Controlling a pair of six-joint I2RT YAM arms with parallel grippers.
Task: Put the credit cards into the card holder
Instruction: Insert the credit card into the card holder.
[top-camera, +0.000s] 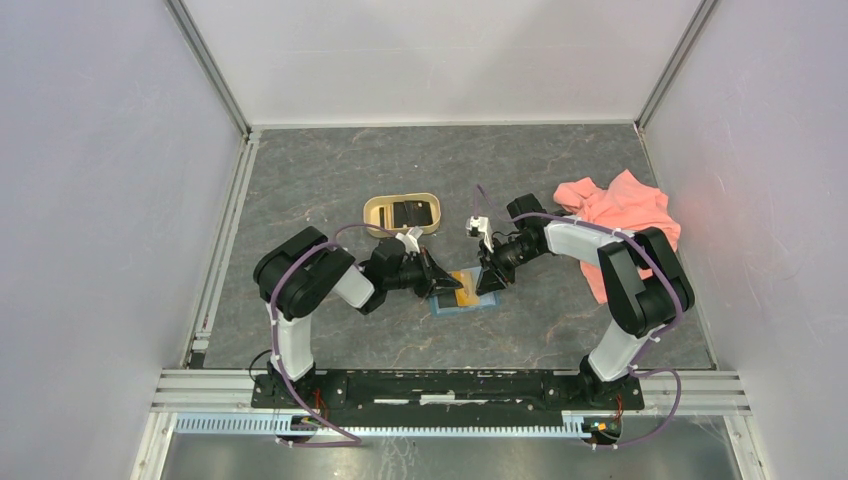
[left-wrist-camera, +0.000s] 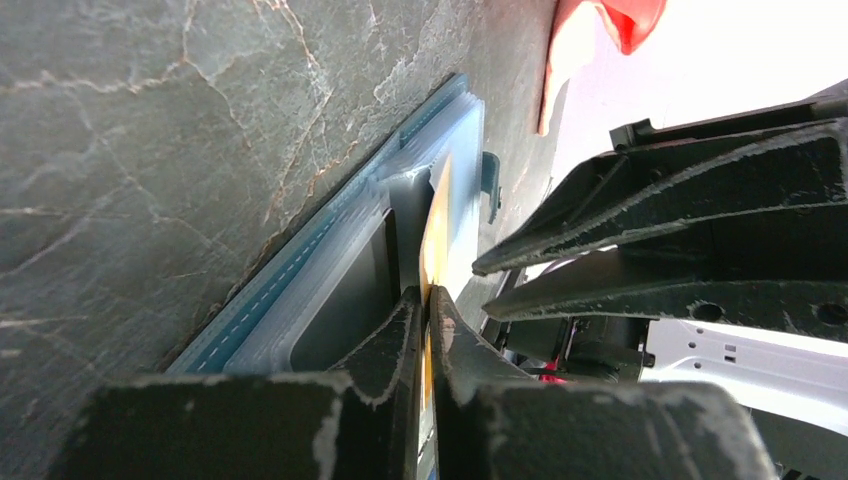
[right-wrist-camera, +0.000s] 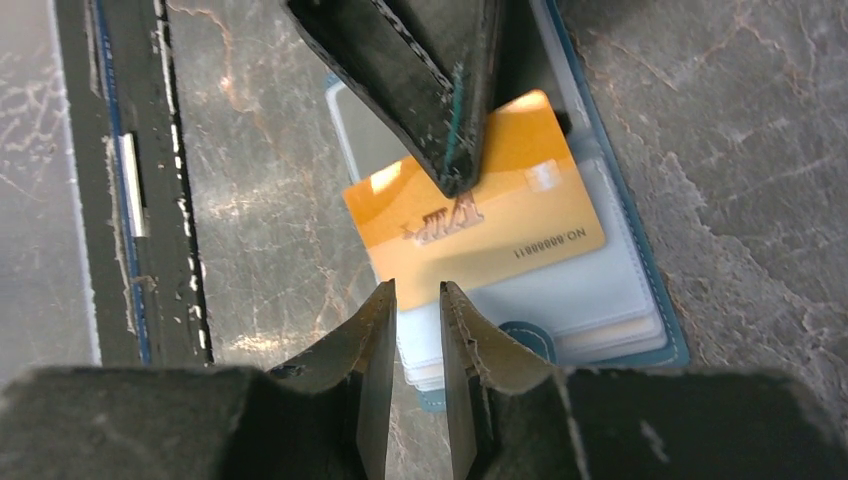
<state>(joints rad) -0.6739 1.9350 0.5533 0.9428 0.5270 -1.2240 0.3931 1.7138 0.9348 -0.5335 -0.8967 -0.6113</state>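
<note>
Card holder (top-camera: 462, 307) – teal, with pale inner pockets – lies opened flat on the grey marbled table (top-camera: 330, 170), in the middle between the two arms. Its longer side runs roughly left to right, slightly skewed.

A yellow-gold card (right-wrist-camera: 500, 225) sits over the pockets. Its face shows a printed line, upside down in the right wrist view, that begins "NO." and runs on in a row of digits, mostly zeros. Above that line is a raised silver emblem too blurred to read, and a small pale chip patch sits toward one end. The card's long axis lies across the line of the right fingers, with one end a little lower than the other. From overhead it runs more near-to-far than sideways. Whether its lower edge has entered a pocket cannot be told.

The left gripper (top-camera: 447, 280) reaches in from the left, and its jaws are pressed together on the card's edge. The left wrist view shows the card edge-on as a thin yellow strip between them.

The right gripper (right-wrist-camera: 415, 290) comes in from the right with its jaws a small way apart. The pale pockets show through the gap, and the tips are just beside the card's nearer edge, with nothing clamped.

Further back, a tan tray (top-camera: 372, 212) holds dark cards (top-camera: 408, 212). A pink cloth (top-camera: 625, 210) lies at the far right, well apart.
</note>
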